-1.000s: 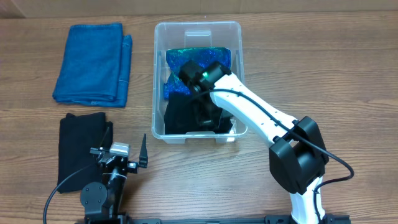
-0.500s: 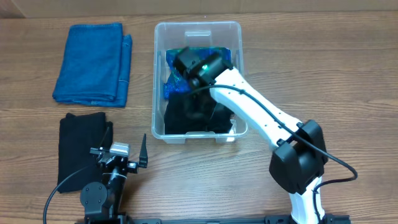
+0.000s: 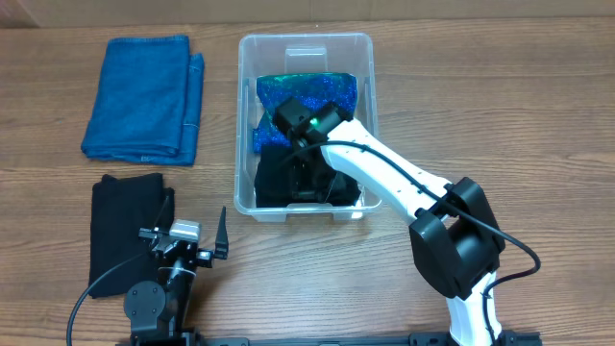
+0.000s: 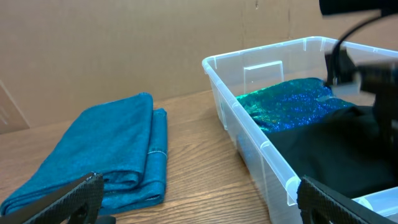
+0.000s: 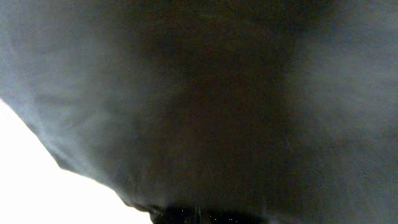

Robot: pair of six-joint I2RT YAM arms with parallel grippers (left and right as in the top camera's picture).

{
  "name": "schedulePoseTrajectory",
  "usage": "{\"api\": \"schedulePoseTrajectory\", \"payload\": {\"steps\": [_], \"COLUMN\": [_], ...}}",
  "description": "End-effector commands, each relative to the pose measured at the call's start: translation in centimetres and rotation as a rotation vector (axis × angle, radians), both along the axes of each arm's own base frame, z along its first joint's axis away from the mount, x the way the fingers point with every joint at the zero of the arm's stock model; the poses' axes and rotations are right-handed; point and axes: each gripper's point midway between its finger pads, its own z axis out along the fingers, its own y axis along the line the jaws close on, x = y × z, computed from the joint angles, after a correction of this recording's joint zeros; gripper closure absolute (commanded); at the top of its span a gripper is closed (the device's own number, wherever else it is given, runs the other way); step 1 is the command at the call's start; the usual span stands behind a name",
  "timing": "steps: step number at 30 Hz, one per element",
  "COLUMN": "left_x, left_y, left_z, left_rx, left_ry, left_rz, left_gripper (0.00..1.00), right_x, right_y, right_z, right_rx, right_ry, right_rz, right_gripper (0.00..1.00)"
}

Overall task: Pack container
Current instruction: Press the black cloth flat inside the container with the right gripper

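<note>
The clear container [image 3: 306, 38] stands at the table's middle. A sparkly blue-green cloth [image 3: 307, 93] fills its far half and a black cloth [image 3: 274, 178] its near half. My right gripper [image 3: 306, 176] is down inside the container, shut, its tip against the black cloth. The right wrist view shows only dark cloth [image 5: 199, 106] close up, with the shut gripper [image 5: 198, 214] at the bottom edge. I cannot tell whether cloth is pinched. My left gripper [image 3: 197, 219] rests open at the near left and holds nothing [image 4: 199, 205].
A folded blue towel [image 3: 144, 96] lies at the far left, also seen in the left wrist view [image 4: 106, 155]. A folded black cloth [image 3: 123, 231] lies near the left arm's base. The container's near wall [image 4: 249, 134] is right of the left gripper.
The right wrist rose towards the container's far side, then came back down and nearer over the black cloth. The left arm has not moved.
</note>
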Motion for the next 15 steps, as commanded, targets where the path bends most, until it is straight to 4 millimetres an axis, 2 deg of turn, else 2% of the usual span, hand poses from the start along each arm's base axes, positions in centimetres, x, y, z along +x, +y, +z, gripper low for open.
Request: {"api": "schedulePoseTrajectory", "payload": {"steps": [1,3,6,10,15], "left_x": [0.0,0.0,0.0,0.0,0.0], "left_y": [0.2,0.2,0.2,0.2,0.2], "left_z": [0.1,0.1,0.1,0.1,0.1], "left_rx": [-0.010,-0.010,-0.010,-0.010,-0.010], "left_ry": [-0.006,-0.006,-0.006,-0.006,-0.006], "left_rz": [0.011,0.011,0.011,0.011,0.011], "left_gripper": [0.00,0.00,0.00,0.00,0.00], "right_x": [3.3,4.5,5.1,5.4,5.5], "right_y": [0.3,-0.2,-1.5,-3.3,-7.5], "right_z": [6.5,8.4,7.6,5.1,-0.3], "right_rx": [0.011,-0.013,-0.086,-0.162,-0.218], "right_ry": [-0.178,-0.247,-0.275,-0.266,-0.178], "right_rz": [0.007,-0.003,-0.016,-0.052,-0.149], "right_gripper": [0.94,0.88,0.87,0.87,0.87]}}
